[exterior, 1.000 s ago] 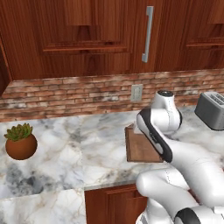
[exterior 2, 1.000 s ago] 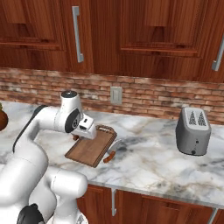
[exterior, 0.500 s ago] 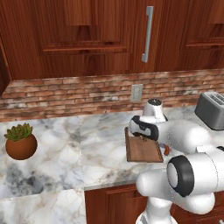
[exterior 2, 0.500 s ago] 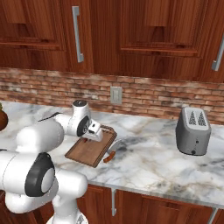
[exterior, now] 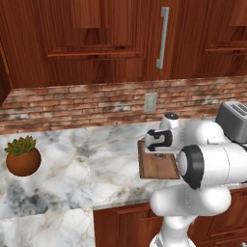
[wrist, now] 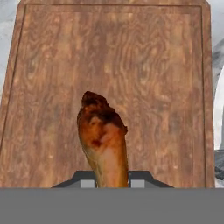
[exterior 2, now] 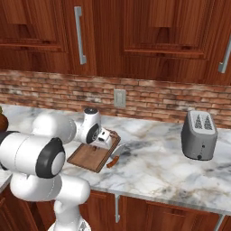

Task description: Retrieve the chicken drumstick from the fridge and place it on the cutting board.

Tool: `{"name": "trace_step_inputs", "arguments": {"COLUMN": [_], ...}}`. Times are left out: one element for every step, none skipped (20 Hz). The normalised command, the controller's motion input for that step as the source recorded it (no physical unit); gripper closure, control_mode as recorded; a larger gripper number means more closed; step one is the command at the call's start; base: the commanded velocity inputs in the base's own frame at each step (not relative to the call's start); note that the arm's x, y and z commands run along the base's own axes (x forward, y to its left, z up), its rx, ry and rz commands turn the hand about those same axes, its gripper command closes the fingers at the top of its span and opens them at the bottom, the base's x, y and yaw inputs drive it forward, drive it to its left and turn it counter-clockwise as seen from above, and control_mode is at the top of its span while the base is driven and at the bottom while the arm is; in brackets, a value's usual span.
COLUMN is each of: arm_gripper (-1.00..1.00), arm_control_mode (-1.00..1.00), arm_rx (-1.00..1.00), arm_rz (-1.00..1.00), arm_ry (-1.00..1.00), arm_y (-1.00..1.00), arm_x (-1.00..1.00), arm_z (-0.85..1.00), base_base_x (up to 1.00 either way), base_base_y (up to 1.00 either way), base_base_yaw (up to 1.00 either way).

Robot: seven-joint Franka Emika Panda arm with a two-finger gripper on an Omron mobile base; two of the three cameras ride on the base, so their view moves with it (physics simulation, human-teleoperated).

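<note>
Drumstick (wrist: 104,140) clamped in end effector (wrist: 112,180), over cutting board (wrist: 166,78)

This is a home kitchen: dark wooden wall cabinets (exterior: 96,43) with metal bar handles (exterior: 163,37) hang above a red brick backsplash (exterior 2: 158,99) and a marble bench (exterior 2: 162,167), which carries a toaster (exterior 2: 198,134), a cutting board (exterior: 157,166) and a potted succulent (exterior: 22,157).

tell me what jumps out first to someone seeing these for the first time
The chicken drumstick jumps out in the hand view, gripped at its thin end between the jaws and hanging over the cutting board. In the base views the big white arm bends low over that board on the marble counter. A grey toaster stands to the right and a potted succulent far left.
</note>
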Motion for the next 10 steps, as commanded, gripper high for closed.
{"name": "trace_step_inputs", "arguments": {"arm_gripper": [-1.00, -1.00, -1.00, -1.00, -1.00, -1.00, -1.00, -1.00, -1.00, -1.00], "arm_control_mode": [-1.00, -1.00, -1.00, -1.00, -1.00, -1.00, -1.00, -1.00, -1.00, -1.00], "arm_rx": [0.00, 0.00, 0.00, 0.00, 0.00, 0.00, 0.00, 0.00, 0.00, 0.00], "arm_rz": [0.00, 0.00, 0.00, 0.00, 0.00, 0.00, 0.00, 0.00, -0.03, -0.02], "arm_ry": [0.00, 0.00, 0.00, 0.00, 0.00, 0.00, 0.08, 0.02, 0.00, 0.00], "arm_y": [0.00, 0.00, 0.00, 0.00, 0.00, 0.00, 0.00, 0.00, 0.00, 0.00], "arm_x": [0.19, 0.16, 0.11, 0.05, 0.00, 0.00, 0.00, 0.00, 0.00, 0.00], "arm_z": [-0.15, -0.16, -0.16, -0.16, -0.11, -0.05, 0.00, 0.00, 0.00, 0.09], "base_base_x": [0.00, 0.00, 0.00, 0.00, 0.00, 0.00, 0.00, 0.00, 0.00, 0.00], "base_base_y": [0.00, 0.00, 0.00, 0.00, 0.00, 0.00, 0.00, 0.00, 0.00, 0.00], "base_base_yaw": [0.00, 0.00, 0.00, 0.00, 0.00, 0.00, 0.00, 0.00, 0.00, 0.00]}}
